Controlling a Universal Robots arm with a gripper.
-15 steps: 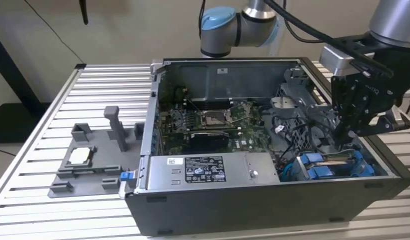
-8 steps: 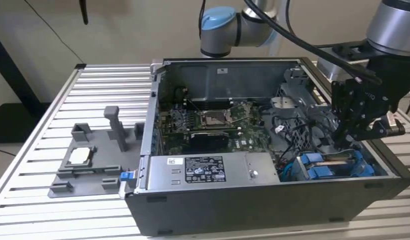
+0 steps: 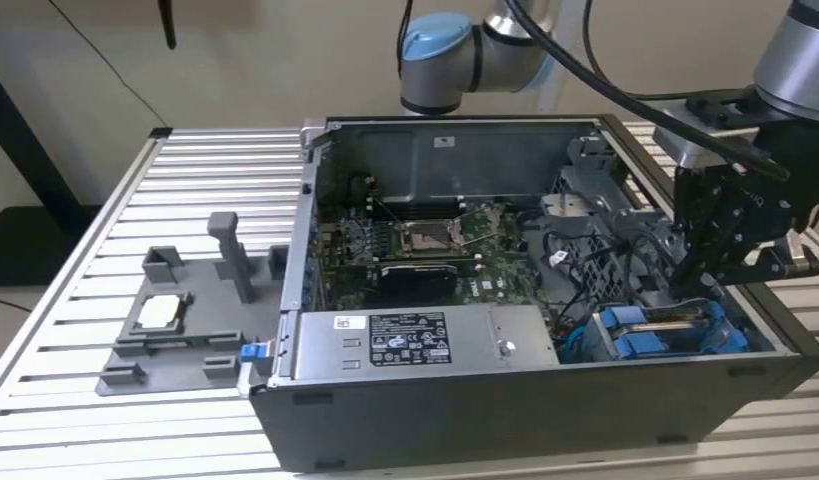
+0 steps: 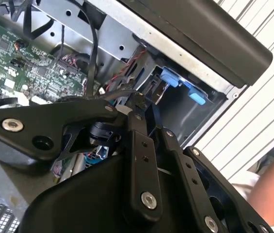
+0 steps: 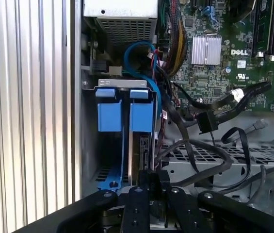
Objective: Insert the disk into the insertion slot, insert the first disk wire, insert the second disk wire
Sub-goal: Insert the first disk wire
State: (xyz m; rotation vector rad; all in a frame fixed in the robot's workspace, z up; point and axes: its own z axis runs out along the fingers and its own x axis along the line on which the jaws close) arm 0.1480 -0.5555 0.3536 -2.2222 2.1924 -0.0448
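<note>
Well away from my gripper (image 3: 704, 288), toward the exterior view's left, the grey fixture tray (image 3: 182, 352) lies on the slatted table (image 3: 62, 330). Nearer to me, the power supply box (image 3: 496, 340) sits inside the computer case (image 3: 516, 420). Right below me the disk (image 5: 144, 150) stands on edge in the insertion slot (image 5: 125, 83), beside its blue fittings (image 5: 106, 114). My fingers (image 5: 158, 178) are clamped on a disk wire's connector end. Loose black cables (image 5: 214, 104) lie just beside my grip.
</note>
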